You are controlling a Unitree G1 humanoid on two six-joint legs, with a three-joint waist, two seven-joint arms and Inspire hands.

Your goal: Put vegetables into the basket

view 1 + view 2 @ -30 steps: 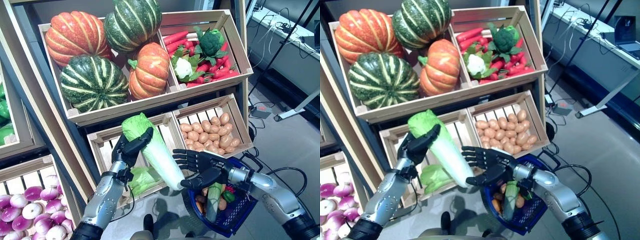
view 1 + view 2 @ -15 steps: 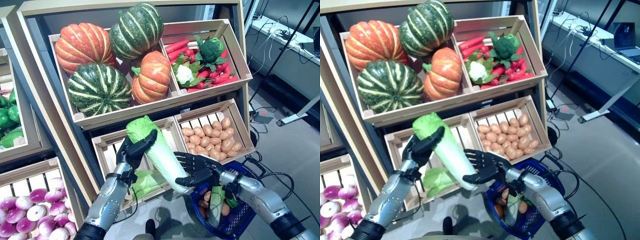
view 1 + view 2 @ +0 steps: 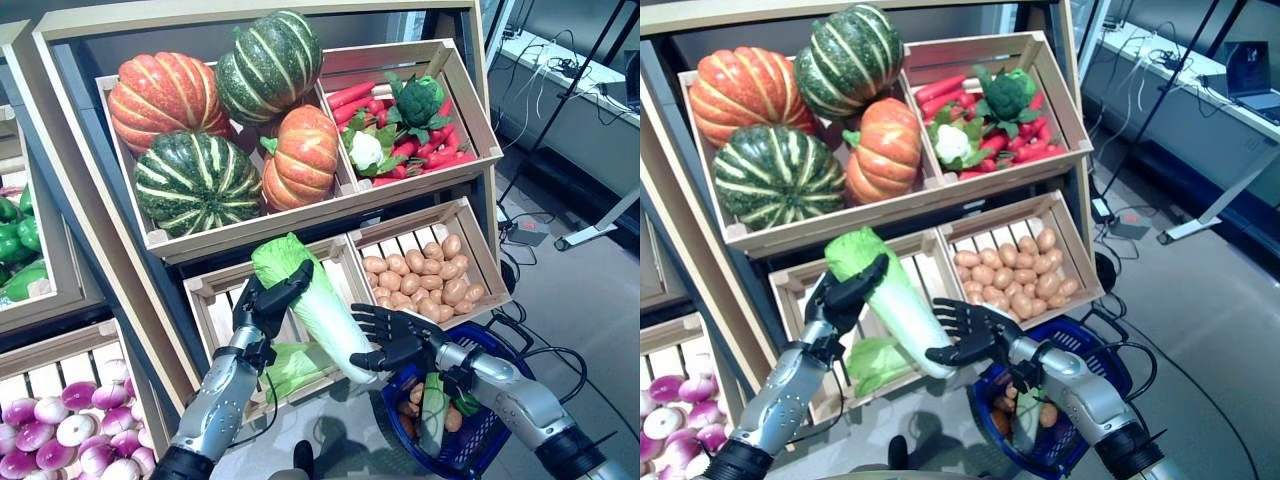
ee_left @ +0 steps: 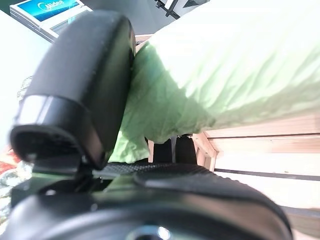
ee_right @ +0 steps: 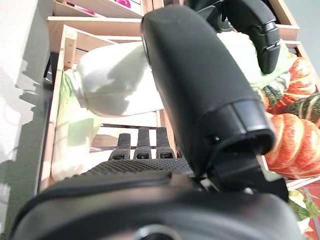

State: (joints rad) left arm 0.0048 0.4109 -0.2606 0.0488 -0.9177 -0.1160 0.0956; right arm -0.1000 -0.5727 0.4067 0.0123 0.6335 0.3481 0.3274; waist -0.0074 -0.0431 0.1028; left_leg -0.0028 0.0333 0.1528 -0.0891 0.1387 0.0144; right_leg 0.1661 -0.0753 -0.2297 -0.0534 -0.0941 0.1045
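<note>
My two head views look down from above at the wooden shelf [image 3: 90, 235] of crates, both arms reaching in from below. They sit slightly apart, so they share nearly everything: the pumpkins [image 3: 300, 155], the potato crate [image 3: 1012, 262], the blue basket [image 3: 485, 445] on the floor. The left eye takes in more of the onions [image 3: 60, 435] at the lower left; the right eye sees further across the floor on the right. My left wrist camera sits very close, looking past the left robot hand [image 4: 80, 95] at green cabbage [image 4: 225, 65]. My right wrist camera looks along the right robot hand [image 5: 200, 90] toward the same cabbage and crates.
</note>
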